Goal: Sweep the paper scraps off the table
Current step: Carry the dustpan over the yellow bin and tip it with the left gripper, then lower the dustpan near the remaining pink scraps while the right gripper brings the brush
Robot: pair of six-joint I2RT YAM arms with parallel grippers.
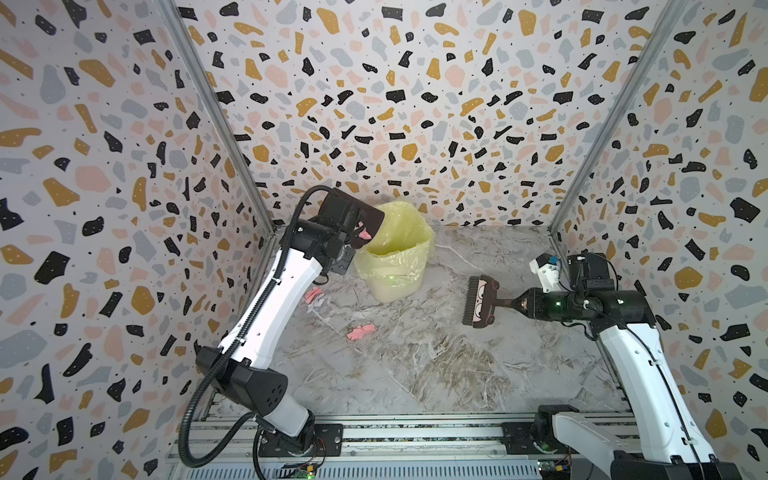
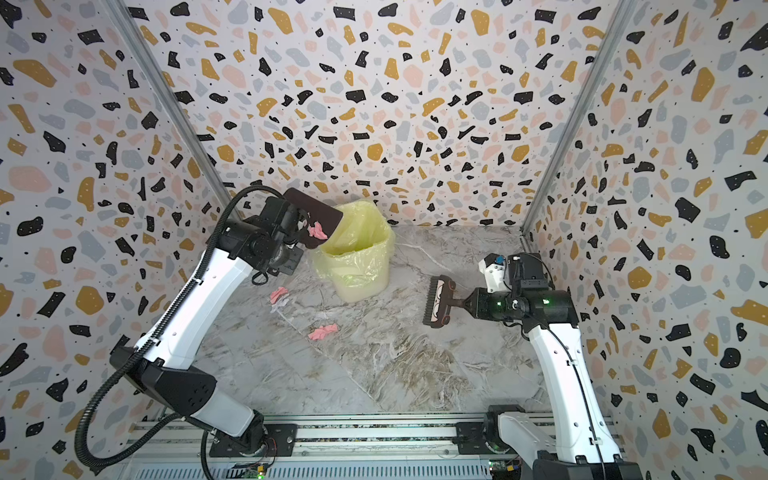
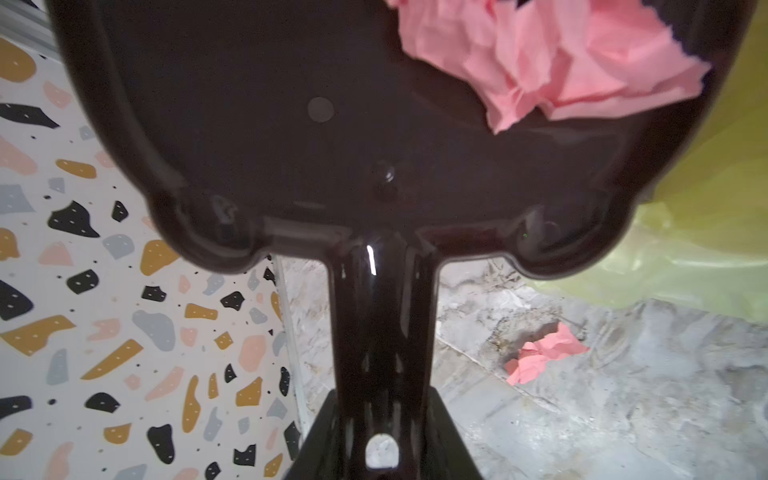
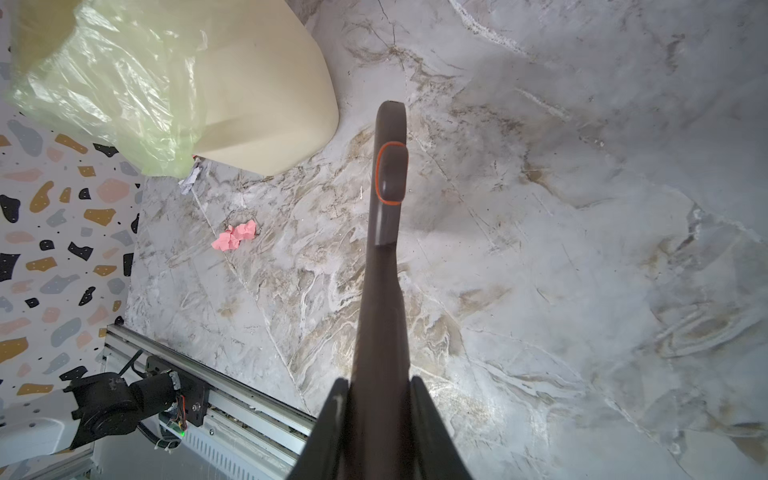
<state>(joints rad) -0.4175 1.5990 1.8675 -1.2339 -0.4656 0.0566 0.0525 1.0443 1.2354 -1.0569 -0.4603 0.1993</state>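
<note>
My left pincer [image 3: 380, 399] grips the dustpan [image 3: 291, 104]. I must tip it so its pink scrap [image 3: 561, 70] slides into the bin [image 1: 395, 253]. My right pincer [image 4: 378, 382] grips the brush [image 1: 480, 301]. Other paper scraps [image 1: 360, 331] lie on the worktop [image 1: 457, 374].

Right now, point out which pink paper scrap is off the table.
The pink scrap in the dustpan, raised at the bin's rim; the other two pink scraps lie on the table.
</note>
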